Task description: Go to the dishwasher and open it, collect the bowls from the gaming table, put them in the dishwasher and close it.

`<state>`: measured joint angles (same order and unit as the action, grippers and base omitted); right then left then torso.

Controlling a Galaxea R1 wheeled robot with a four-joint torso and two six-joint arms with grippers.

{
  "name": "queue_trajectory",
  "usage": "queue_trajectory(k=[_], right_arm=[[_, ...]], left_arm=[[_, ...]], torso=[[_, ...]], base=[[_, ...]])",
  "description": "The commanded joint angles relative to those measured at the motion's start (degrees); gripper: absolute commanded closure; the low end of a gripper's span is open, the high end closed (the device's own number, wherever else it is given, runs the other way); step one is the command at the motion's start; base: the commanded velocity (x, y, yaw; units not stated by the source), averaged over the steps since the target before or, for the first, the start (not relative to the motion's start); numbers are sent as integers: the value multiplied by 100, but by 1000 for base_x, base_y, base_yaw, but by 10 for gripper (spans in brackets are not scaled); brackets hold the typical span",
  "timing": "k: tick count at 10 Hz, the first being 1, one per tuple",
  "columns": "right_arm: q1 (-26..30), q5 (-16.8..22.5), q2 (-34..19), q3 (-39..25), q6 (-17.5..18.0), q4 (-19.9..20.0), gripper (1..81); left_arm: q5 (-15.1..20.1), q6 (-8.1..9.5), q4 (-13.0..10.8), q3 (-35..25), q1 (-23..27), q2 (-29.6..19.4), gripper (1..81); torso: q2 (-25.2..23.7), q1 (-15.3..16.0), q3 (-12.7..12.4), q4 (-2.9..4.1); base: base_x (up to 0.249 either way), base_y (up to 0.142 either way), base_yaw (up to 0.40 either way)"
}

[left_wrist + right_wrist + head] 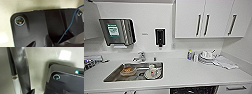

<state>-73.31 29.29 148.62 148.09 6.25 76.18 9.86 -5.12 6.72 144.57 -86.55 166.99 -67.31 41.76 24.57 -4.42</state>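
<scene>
I face a white kitchen counter [189, 72]. Right under its front edge, a dark racked opening is the dishwasher [194, 90], of which just the top strip is visible. The bowls and the gaming table are out of view. In both wrist views the robot's dark plate hangs over a pale speckled floor [25, 6]. I cannot make out how either gripper stands.
A steel sink [114, 75] on the left holds an orange bowl [128, 70] and white dishes [152, 72] beneath a faucet [140, 57]. More white dishes [206, 55] and a cloth [225, 62] sit at the counter's right. White wall cabinets [209, 18] hang above.
</scene>
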Motion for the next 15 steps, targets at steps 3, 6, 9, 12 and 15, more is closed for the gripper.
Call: queue_trajectory(k=[3,6,9,12,15], right_arm=[[1156,2362,-550,105,-2313,2955,10],[1130,2729,-199,1007,-2671,2591,10],[805,2493,250,2249,-3526,1303,10],[585,2442,443,2416,-4685,794,10],[891,2458,637,2390,-4660,846,10]], left_arm=[[420,-15,40,-34,292,-25,10],[420,-15,40,-34,292,11,10],[394,-15,40,-34,292,-33,10],[350,-50,-4,-34,292,-69,10],[350,-59,-13,-34,292,-33,10]], torso=[[0,0,0,0],[0,0,0,0],[0,0,0,0],[0,0,0,0],[0,0,0,0]], base=[[0,0,0],[0,0,0],[0,0,0],[0,0,0],[0,0,0]])
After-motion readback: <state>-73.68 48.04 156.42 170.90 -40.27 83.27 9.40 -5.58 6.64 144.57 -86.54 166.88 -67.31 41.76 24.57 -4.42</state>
